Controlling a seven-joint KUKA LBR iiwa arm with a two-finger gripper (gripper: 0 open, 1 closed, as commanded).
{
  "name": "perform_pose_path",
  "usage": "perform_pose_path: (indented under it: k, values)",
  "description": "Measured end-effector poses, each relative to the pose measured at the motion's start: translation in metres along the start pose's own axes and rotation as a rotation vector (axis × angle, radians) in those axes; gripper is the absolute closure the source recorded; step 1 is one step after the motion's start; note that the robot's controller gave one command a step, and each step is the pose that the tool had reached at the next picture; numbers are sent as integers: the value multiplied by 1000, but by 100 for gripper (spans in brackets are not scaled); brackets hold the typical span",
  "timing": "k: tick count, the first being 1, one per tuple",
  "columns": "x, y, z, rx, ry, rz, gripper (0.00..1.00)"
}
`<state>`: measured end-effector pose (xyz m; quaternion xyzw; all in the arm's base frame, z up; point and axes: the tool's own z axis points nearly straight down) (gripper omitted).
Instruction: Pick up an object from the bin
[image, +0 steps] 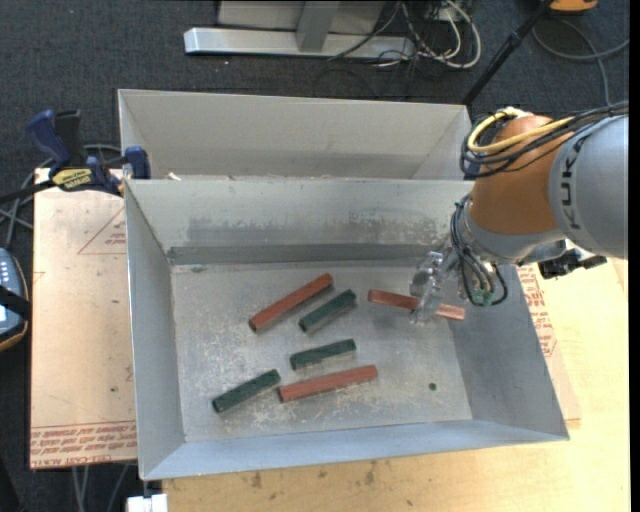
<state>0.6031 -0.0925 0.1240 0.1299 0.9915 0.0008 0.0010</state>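
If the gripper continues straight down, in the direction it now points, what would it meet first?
Most likely the red-brown bar at the right of the bin floor: the gripper is right over its middle. Whether it already touches the bar, I cannot tell.

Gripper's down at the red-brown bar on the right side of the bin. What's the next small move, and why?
Probably a short straight lift as a test. The gripper sits across the middle of the red-brown bar, which lies apart from the nearest green bar, so nothing should snag.
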Motion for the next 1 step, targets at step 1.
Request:
perform_pose_path:
  k: [1]
  values:
    - [0,0,-9,0,1,0,100]
